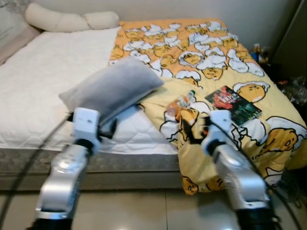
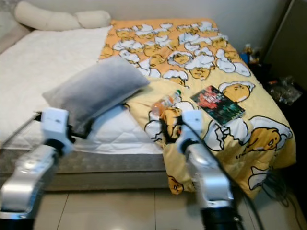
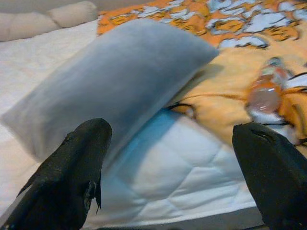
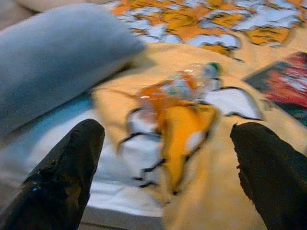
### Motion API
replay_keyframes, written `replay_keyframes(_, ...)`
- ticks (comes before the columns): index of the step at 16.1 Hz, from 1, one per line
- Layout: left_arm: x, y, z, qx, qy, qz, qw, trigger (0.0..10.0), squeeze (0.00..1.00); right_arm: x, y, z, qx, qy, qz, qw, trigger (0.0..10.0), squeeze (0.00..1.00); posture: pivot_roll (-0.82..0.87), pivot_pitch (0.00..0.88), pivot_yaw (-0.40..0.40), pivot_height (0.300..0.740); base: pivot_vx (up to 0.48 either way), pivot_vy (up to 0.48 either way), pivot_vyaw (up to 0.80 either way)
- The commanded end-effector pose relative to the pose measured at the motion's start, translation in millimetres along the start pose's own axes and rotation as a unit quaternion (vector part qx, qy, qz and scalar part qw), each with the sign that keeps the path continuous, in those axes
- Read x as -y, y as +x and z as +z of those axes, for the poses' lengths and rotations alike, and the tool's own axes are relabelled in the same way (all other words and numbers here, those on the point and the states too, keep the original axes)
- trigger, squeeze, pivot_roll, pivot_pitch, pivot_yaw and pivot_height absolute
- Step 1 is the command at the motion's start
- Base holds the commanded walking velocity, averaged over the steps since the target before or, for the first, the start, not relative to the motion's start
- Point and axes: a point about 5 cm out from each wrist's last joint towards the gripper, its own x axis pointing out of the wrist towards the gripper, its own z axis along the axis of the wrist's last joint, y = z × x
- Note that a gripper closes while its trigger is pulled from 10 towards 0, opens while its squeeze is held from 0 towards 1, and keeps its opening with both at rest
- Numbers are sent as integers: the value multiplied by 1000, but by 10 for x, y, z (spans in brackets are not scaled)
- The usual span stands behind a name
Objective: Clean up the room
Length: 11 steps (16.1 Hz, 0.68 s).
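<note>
Both arms reaching toward bed (image 1: 57, 103). Left gripper (image 3: 172, 167) spread wide, holding nothing, facing grey pillow (image 1: 112, 86) lying on mattress edge. Right gripper (image 4: 165, 167) spread wide, empty, hovering near bottle (image 1: 180, 103) lying on yellow blanket (image 1: 216, 67). Book (image 1: 233, 105) lying beside bottle.

Both silver arms reaching forward side by side, left gripper (image 3: 170, 167) spreading wide, right gripper (image 4: 165, 170) likewise gaping apart

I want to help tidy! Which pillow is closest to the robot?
The grey pillow, lying slanted near the bed's front edge before the left gripper. The cream pillows sit far back by the wall.
</note>
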Motion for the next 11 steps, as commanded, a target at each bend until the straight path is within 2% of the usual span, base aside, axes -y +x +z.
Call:
replay_keyframes(1, -84, -12, 25, 3, 7, 12, 1000, 10000, 0, -72, 13, 29, 3, 11, 15, 1000, 10000, 0, -60, 0, 47, 740, 326, 0, 0)
replay_keyframes(11, -83, 17, 27, 3, 5, 9, 1000, 10000, 0, -63, 45, 43, -4, 5, 13, 1000, 10000, 0, -62, 0, 44, 740, 331, 0, 0)
